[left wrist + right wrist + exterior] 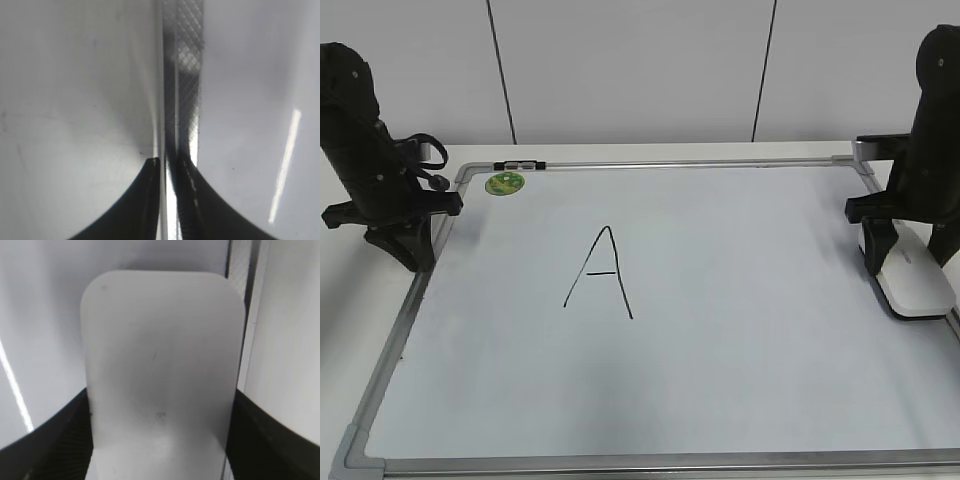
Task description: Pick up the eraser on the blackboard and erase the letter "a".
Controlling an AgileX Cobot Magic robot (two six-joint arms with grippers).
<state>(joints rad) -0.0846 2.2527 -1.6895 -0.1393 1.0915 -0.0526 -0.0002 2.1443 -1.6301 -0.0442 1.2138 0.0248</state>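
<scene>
White rounded-rectangular plastic eraser [160, 375] is held over the silver-framed whiteboard's right frame, right gripper [160, 440] closed on its sides; left gripper [169, 165] nearly closed

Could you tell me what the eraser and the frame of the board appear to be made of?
The eraser looks like smooth matte white plastic, judging by its rounded moulded corners and even, dull surface. The whiteboard's frame looks like brushed silver-grey metal, probably aluminium, since it catches a soft sheen; its corner caps look like grey plastic.
</scene>
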